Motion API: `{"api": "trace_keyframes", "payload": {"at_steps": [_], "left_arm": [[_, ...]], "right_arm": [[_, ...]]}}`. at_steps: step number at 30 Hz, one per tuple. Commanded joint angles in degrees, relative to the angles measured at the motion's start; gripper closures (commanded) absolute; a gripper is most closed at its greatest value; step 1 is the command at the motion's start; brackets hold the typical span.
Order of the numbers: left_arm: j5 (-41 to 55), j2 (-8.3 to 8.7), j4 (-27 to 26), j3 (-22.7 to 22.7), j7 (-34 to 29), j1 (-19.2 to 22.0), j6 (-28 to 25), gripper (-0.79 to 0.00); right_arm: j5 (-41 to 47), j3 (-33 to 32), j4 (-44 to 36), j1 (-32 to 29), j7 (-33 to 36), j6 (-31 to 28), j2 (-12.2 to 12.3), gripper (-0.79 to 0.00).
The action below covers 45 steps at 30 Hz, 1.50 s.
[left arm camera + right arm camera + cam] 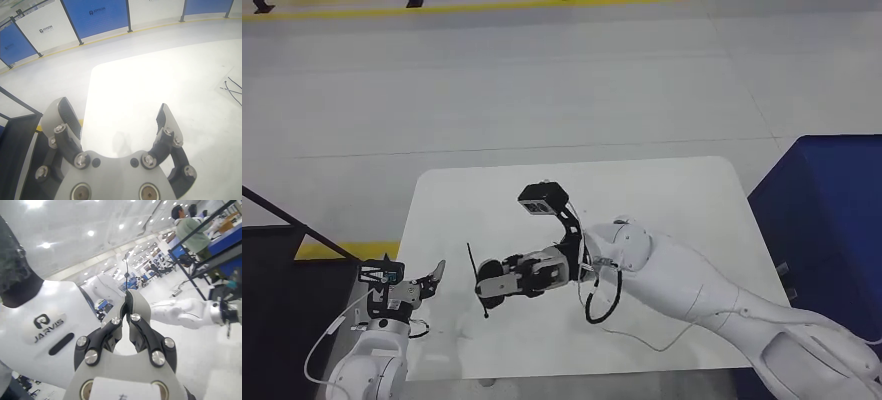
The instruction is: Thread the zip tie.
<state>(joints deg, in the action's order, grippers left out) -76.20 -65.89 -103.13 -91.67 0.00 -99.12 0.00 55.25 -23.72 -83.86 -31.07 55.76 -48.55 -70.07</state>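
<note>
Zip tie (126, 283), thin black plastic, sits clamped in right gripper (127, 293); left gripper (114, 106), spread wide and empty, should next grasp its tail.

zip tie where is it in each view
Top view: zip tie in right gripper, over table's near left.
Right wrist view: rising from the shut fingertips.
Left wrist view: dark strands at an edge; cannot tell if it.
Landmark: right gripper, top and right wrist views.
</note>
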Motion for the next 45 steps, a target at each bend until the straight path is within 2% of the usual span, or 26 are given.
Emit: {"api": "trace_keyframes", "payload": {"at_steps": [1,5,11,15,20,25,31,33,35,41,45], "left_arm": [[0.00,0.00,0.00,0.00,0.00,0.00,0.00,-0.785],[0.00,0.00,0.00,0.00,0.00,0.00,0.00,-0.785],[0.00,0.00,0.00,0.00,0.00,0.00,0.00,-0.785],[0.00,0.00,0.00,0.00,0.00,0.00,0.00,-0.785],[0.00,0.00,0.00,0.00,0.00,0.00,0.00,-0.785],[0.00,0.00,0.00,0.00,0.00,0.00,0.00,-0.785],[0.00,0.00,0.00,0.00,0.00,0.00,0.00,-0.785],[0.00,0.00,0.00,0.00,0.00,0.00,0.00,-0.785],[0.00,0.00,0.00,0.00,0.00,0.00,0.00,-0.785],[0.00,0.00,0.00,0.00,0.00,0.00,0.00,-0.785],[0.00,0.00,0.00,0.00,0.00,0.00,0.00,-0.785]], "right_arm": [[5.50,-1.57,-2.15,-0.69,2.42,2.42,-0.04,0.000],[13.24,-6.15,-5.18,-3.63,7.32,7.32,-0.74,0.000],[13.24,-6.15,-5.18,-3.63,7.32,7.32,-0.74,0.000],[9.23,-8.72,-11.83,-5.25,5.29,5.32,-0.96,0.000],[-9.20,-14.17,-18.44,-4.88,-0.30,2.23,-0.97,0.000],[-31.56,-19.33,-27.26,-5.79,-11.05,5.07,-1.38,0.000],[-38.02,-20.40,-30.53,-7.01,-17.77,8.07,-2.23,0.000],[-34.51,-20.92,-31.01,-9.12,-20.20,10.55,-2.19,0.000],[-27.41,-21.74,-30.94,-10.78,-20.96,14.14,-2.04,0.000],[-0.72,-24.56,-31.68,-14.34,-14.99,20.30,-1.79,0.000],[8.78,-25.71,-31.22,-16.36,-12.07,23.63,-1.99,0.000]]}}
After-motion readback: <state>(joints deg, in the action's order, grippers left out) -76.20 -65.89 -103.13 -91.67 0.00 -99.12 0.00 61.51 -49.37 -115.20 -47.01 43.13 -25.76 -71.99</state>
